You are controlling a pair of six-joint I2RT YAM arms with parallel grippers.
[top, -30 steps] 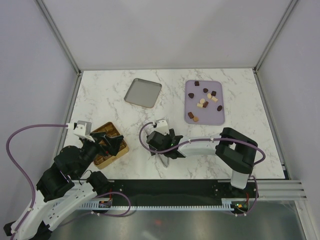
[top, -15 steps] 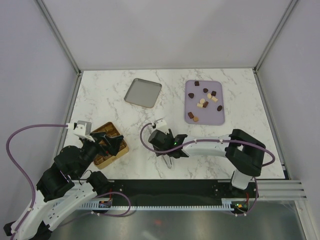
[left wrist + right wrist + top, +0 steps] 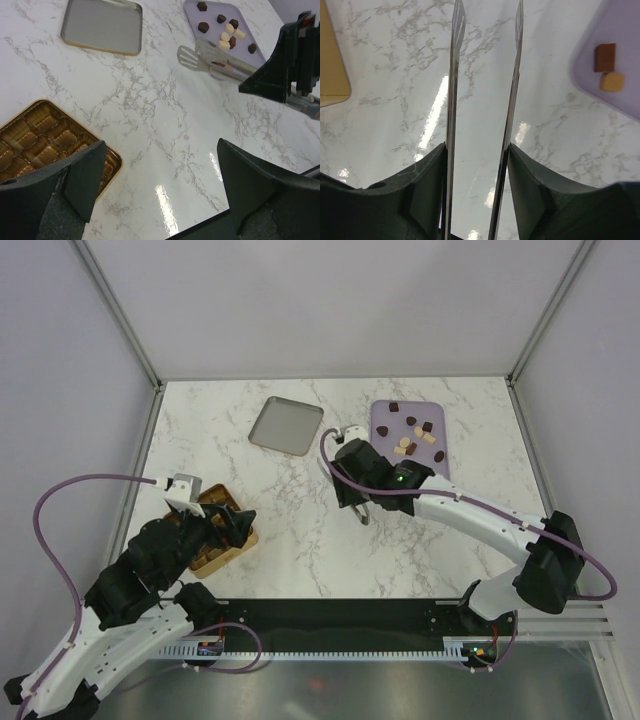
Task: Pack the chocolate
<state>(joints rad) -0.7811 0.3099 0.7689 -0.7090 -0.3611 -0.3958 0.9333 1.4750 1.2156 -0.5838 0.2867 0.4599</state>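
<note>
The chocolate (image 3: 408, 444) lies as several small dark brown and cream pieces on the lilac tray (image 3: 440, 478); it also shows in the left wrist view (image 3: 227, 35), and two pieces (image 3: 605, 56) show in the right wrist view. My right gripper (image 3: 356, 490) hangs just left of the tray, shut on metal tongs (image 3: 215, 57) whose two blades (image 3: 454, 75) run out between its fingers with nothing held between them. The gold box (image 3: 45, 135) with brown compartments sits at the front left. My left gripper (image 3: 160, 180) hovers wide open and empty by the box's right edge.
A flat grey lid (image 3: 286, 425) with a gold rim lies at the back, left of the lilac tray (image 3: 620, 30). White marble tabletop (image 3: 290, 530) lies between the box and the tray. The right arm stretches across the front right.
My right arm has swung from the front centre back and right to the lilac tray's left edge, carrying the tongs, and its jaws have closed in. The left arm has shifted slightly.
</note>
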